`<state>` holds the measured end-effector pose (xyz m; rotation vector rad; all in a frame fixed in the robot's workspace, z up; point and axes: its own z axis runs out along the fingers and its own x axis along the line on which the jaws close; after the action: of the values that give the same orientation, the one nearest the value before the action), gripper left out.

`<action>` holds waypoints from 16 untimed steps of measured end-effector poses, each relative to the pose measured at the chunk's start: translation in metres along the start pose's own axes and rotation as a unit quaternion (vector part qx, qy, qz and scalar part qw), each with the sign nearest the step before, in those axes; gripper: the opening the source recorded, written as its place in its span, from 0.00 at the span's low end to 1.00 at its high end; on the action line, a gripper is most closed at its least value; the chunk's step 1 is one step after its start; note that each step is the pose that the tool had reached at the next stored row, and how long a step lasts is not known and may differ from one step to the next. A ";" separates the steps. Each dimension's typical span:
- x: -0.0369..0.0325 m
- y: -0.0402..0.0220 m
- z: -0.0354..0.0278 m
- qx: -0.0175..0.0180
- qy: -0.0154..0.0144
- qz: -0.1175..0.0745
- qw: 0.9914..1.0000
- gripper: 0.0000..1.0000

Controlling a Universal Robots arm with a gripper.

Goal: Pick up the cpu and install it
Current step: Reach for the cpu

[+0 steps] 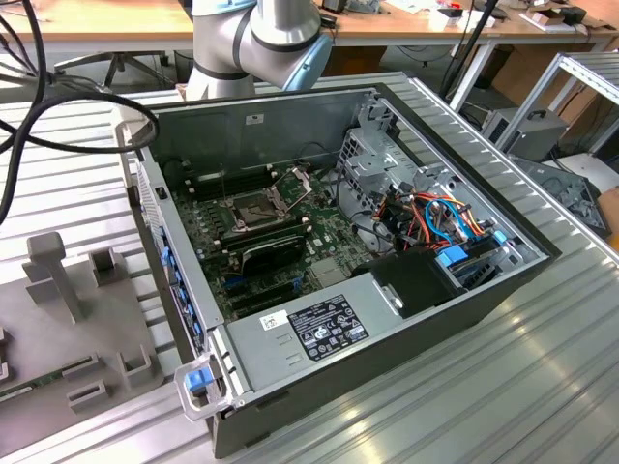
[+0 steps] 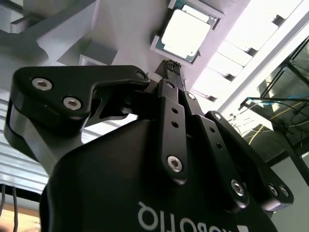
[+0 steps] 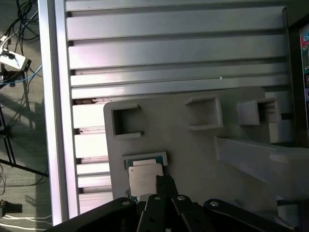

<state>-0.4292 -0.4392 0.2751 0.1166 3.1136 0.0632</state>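
Hovering over a pale grey fixture plate [image 3: 193, 154], the gripper [image 3: 165, 181] has its black fingers [image 3: 161, 186] drawn together, with nothing between them. In the first wrist view the fingertips overlap one edge of the cpu [image 3: 144, 176]. In the second wrist view the gripper [image 2: 172, 66] reaches right up to the rim of the cpu's recess.

The cpu lies flat in a shallow square recess of the plate, its dull pale face up and a darker rim around it. Raised rectangular pockets [image 3: 125, 121] stand on the same plate, well apart from the chip. The plate rests on the slatted aluminium desk [image 3: 169, 43].

In the exterior view the fixture plate [image 1: 39, 338] sits at about eight o'clock from the open computer case [image 1: 261, 121], just beside its wall. The arm [image 1: 261, 39] rises at twelve o'clock, behind the case. Inside, the socket [image 1: 253, 208] sits on the green board at about ten o'clock from the case's middle, with its metal frame tilted up. A grey box with a label [image 1: 309, 329] fills the six o'clock side, and orange and blue cables [image 1: 445, 222] bunch at three o'clock. The desk [image 1: 464, 387] carries the case.
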 end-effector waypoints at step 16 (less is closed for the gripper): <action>0.0124 -0.0147 0.0190 0.000 0.000 0.000 1.000 0.11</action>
<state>-0.4421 -0.4522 0.2553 0.1166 3.1136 0.0632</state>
